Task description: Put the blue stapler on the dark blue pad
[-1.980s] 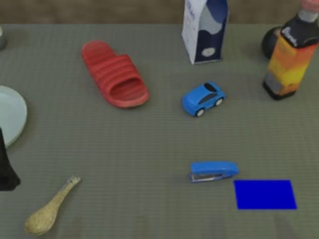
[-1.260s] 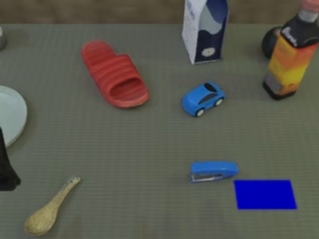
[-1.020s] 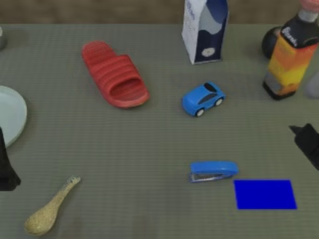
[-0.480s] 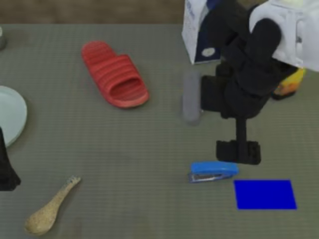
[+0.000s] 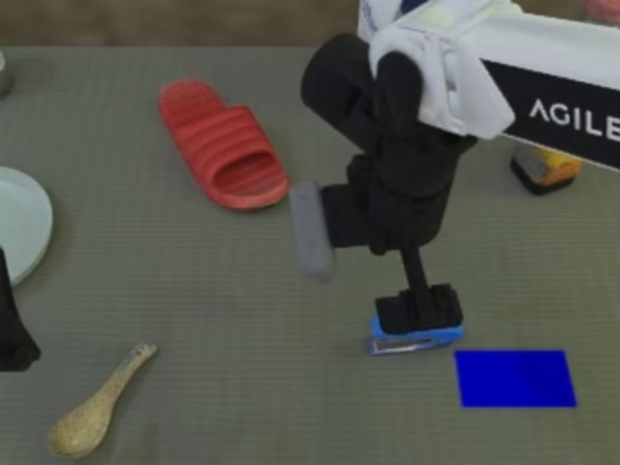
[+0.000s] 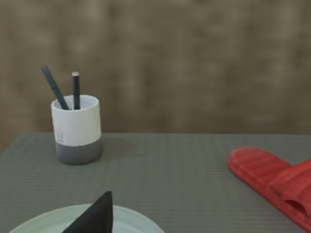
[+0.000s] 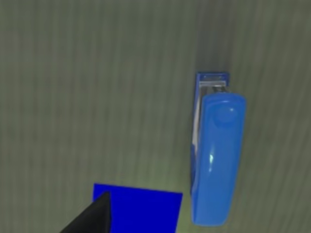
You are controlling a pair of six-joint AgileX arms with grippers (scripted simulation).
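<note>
The blue stapler (image 5: 417, 340) lies on the table just left of the dark blue pad (image 5: 515, 378), not touching it. My right gripper (image 5: 418, 310) hangs open directly over the stapler's far side, covering part of it. In the right wrist view the stapler (image 7: 216, 160) lies free on the cloth beside the pad (image 7: 143, 209), and one black fingertip (image 7: 98, 216) stands over the pad's corner, with nothing held. My left gripper (image 5: 12, 334) is parked at the table's left edge, one fingertip (image 6: 99, 216) showing above the plate.
A red slipper (image 5: 223, 145) lies at the back left, a pale plate (image 5: 19, 223) at the left edge and a wooden spoon (image 5: 97, 412) at the front left. The right arm hides most of the carton and bottle (image 5: 541, 167). A pen cup (image 6: 77, 128) stands beyond the plate.
My right arm swept in from the table's right side and came down over the stapler, hiding the toy car. The stapler and the pad have not moved. The left arm stayed parked.
</note>
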